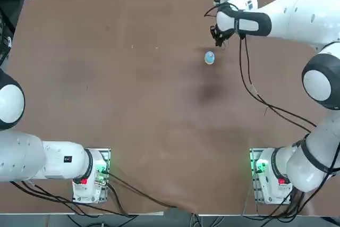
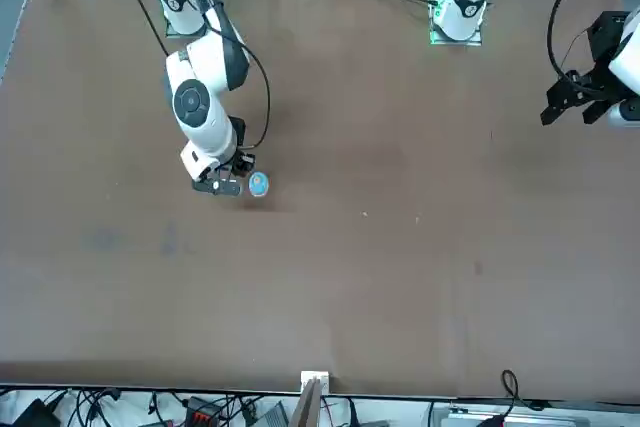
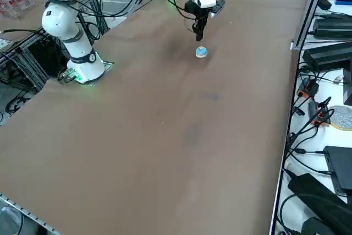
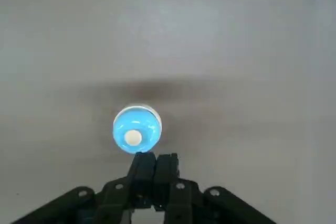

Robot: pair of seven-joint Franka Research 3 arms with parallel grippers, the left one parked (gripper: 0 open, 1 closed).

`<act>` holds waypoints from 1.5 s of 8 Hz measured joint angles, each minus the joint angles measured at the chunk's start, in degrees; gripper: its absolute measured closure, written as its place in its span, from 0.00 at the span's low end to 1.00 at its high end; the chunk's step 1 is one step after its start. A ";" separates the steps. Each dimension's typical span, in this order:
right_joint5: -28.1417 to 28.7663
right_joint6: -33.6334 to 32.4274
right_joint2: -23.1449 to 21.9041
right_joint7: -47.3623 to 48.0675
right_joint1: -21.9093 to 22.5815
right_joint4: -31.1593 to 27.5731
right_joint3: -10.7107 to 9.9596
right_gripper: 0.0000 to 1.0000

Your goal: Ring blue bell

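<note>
The blue bell point(image 1: 209, 57) is a tiny light-blue dome with a pale button on top, standing on the brown table point(image 1: 133, 104) right of centre toward the far side. It also shows as the blue bell point(image 2: 258, 184), the blue bell point(image 3: 201, 52) and the blue bell point(image 4: 137, 130). My right gripper point(image 1: 219, 40) hovers just above and slightly beyond the bell, shut with nothing between its fingers. In the wrist view the right gripper point(image 4: 155, 161) has its two fingers pressed together, their tips at the bell's edge. From the side the right gripper point(image 3: 199, 36) hangs a little above the bell.
The right arm's black cable point(image 1: 249, 86) trails over the table between the gripper and its base point(image 1: 265, 176). Cables and equipment point(image 3: 324, 108) line the strip beyond the table's edge.
</note>
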 joint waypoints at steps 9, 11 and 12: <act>0.00 9.93 2.98 2.31 2.52 -3.60 -0.04 0.99; 0.00 11.08 3.82 2.36 2.74 -3.60 -0.04 0.99; 0.00 11.41 4.04 2.50 2.80 -3.60 -0.04 0.99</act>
